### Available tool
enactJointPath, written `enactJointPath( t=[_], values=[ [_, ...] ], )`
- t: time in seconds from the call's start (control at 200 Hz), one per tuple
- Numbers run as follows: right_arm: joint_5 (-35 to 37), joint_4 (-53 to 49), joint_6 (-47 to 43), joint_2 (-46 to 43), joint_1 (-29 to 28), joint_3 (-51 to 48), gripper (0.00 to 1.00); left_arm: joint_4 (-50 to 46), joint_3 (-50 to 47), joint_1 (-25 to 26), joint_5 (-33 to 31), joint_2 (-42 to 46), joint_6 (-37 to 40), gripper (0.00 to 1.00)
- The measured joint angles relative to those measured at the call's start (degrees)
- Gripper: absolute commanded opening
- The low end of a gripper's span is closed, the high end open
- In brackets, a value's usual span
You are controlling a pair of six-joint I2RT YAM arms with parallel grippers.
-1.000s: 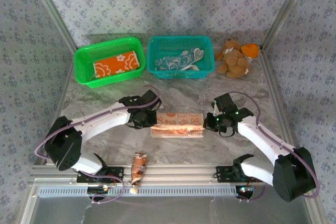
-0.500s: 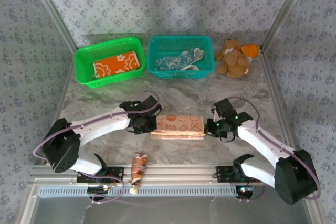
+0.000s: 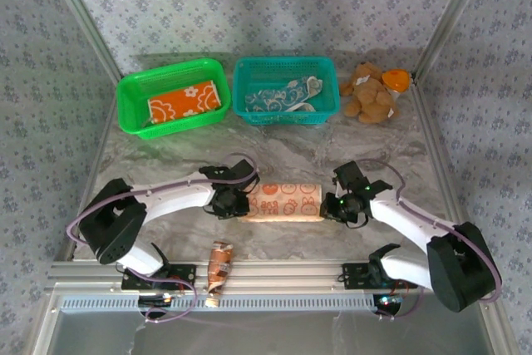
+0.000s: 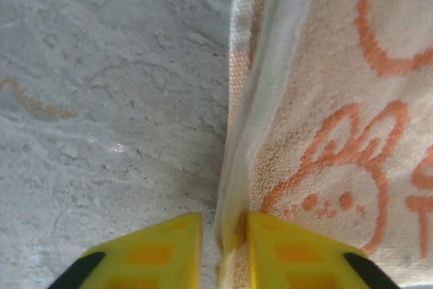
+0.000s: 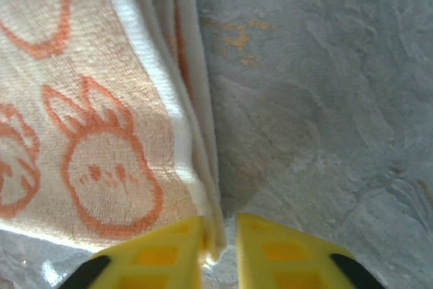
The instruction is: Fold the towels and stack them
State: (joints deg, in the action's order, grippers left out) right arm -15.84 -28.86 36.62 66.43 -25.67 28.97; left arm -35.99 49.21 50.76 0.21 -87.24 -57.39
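Note:
The pale peach towel (image 3: 285, 202) with orange animals lies folded into a narrow strip on the marble table, between the two arms. My left gripper (image 3: 241, 203) is at its left end and my right gripper (image 3: 328, 204) at its right end. In the left wrist view the towel's (image 4: 325, 133) layered edge runs between the slightly parted jaws of the gripper (image 4: 224, 225), with a gap on the left side. The right wrist view has the towel's (image 5: 88, 99) edge between the parted jaws of the gripper (image 5: 220, 225). The orange towel (image 3: 184, 101) lies in the green basket. The teal towel (image 3: 283, 96) lies crumpled in the teal basket.
A green basket (image 3: 162, 75) and a teal basket (image 3: 287, 116) stand side by side at the back. A brown teddy bear (image 3: 370, 93) sits at the back right. A small brown-and-white wrapped item (image 3: 220, 265) lies on the near rail.
Both grippers moved toward the near edge with the towel's ends, laying the top layer down over the strip. Their jaws, shut on the cloth before, have now parted a little.

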Motion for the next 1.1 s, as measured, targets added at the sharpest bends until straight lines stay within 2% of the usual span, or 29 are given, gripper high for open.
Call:
enactJointPath(
  t=[0.03, 0.1, 0.12, 0.335, 0.55, 0.76, 1.099],
  values=[
    [0.13, -0.04, -0.11, 0.00, -0.09, 0.00, 0.33, 0.00, 0.00, 0.00, -0.02, 0.00, -0.24, 0.42],
    [0.90, -0.17, -0.87, -0.09, -0.20, 0.24, 0.44, -0.04, 0.00, 0.00, -0.26, 0.02, 0.07, 0.44],
    [1.07, -0.24, -1.05, -0.17, -0.26, 0.35, 0.45, -0.07, 0.02, 0.00, -0.31, 0.02, 0.28, 0.48],
    [3.41, -0.44, -1.79, -2.60, -0.61, 1.97, 0.45, -0.31, 1.81, -0.55, -0.96, 0.13, 2.95, 0.51],
    [5.42, 0.70, -1.95, -2.58, -2.25, 3.13, 0.46, 3.06, 4.02, -3.21, -0.87, -1.88, 5.33, 0.53],
    [6.27, 2.05, -2.19, -1.42, -3.52, 4.13, 0.46, 5.51, 5.11, -3.08, 0.02, -6.29, 5.70, 0.53],
    [6.49, 2.36, -2.23, -1.18, -3.74, 4.13, 0.46, 5.53, 5.38, -1.97, -0.90, -8.24, 4.74, 0.53]
  ],
)
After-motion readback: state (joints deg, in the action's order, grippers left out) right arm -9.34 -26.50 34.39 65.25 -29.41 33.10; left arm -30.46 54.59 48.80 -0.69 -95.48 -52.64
